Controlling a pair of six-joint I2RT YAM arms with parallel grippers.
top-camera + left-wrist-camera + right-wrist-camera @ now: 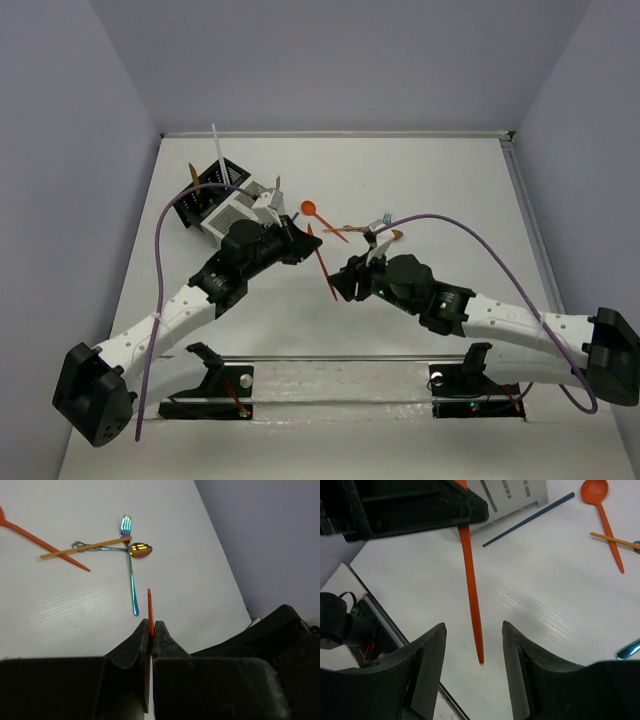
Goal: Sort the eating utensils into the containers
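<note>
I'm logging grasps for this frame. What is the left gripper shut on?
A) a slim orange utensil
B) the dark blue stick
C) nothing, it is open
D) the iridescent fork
A: the left wrist view shows the left gripper pinched shut on the slim orange utensil, while the right gripper is open, with that utensil's free end showing between its fingers.

A white table (450, 180) stands enclosed by pale lavender walls (350, 60).
</note>
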